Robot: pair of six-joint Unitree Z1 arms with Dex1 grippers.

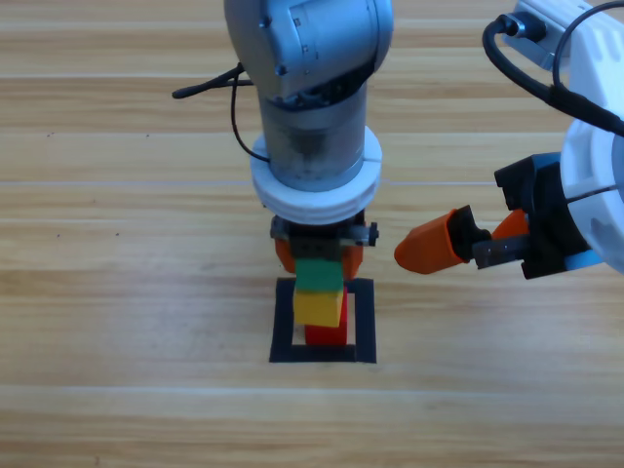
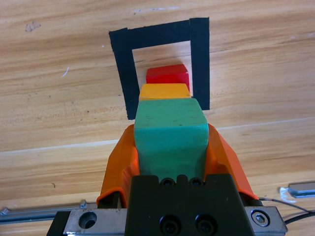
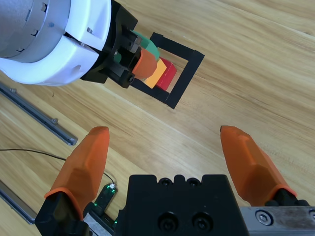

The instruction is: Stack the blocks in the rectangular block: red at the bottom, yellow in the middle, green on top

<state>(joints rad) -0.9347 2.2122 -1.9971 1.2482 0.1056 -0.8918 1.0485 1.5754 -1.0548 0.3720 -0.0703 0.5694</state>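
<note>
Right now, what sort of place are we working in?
Probably a lab test bench: a bare wooden table, a taped square outline as target, and colour cubes stacked in it, the green cube gripped by the left hand.

The table is pale wood with visible grain and a soft sheen, and the square outline on it looks like flat matte black tape. The green cube, yellow cube and red cube all look matte and a bit grainy, while the left gripper has smooth orange plastic jaws on a brushed grey metal arm.

Bright even light, soft faint shadows, mild sheen on wood, near parts slightly blurred
</note>
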